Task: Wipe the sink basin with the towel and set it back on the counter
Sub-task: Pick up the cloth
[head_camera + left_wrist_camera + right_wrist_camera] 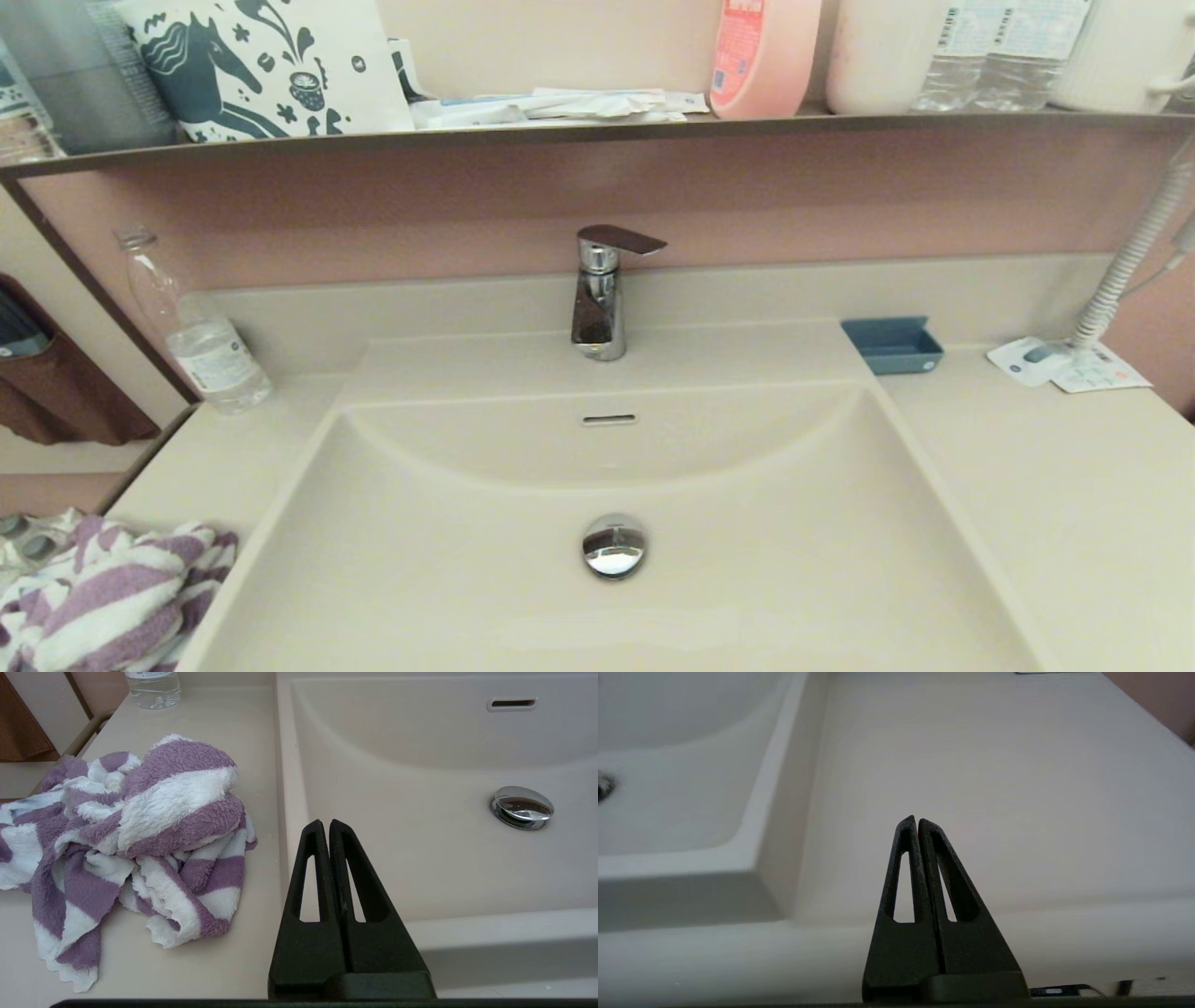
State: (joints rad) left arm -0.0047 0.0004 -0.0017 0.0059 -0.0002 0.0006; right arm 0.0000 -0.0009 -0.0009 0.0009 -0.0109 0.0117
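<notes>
A crumpled purple-and-white striped towel (107, 593) (135, 830) lies on the cream counter (205, 457) (243, 961) left of the sink basin (784, 560) (420, 779). The basin has a chrome drain plug (613, 545) (522, 807), a slot overflow (609, 420) and a chrome tap (602, 289). My left gripper (325, 823) is shut and empty, hovering near the basin's front-left rim, to the right of the towel and apart from it. My right gripper (915, 821) is shut and empty above the counter (994, 788) right of the basin. Neither gripper shows in the head view.
A clear water bottle (196, 331) stands at the counter's back left. A blue soap dish (893, 343) sits at the back right, with a card and coiled cord (1120, 271) beside it. The upper shelf (597, 131) holds bottles and a printed bag.
</notes>
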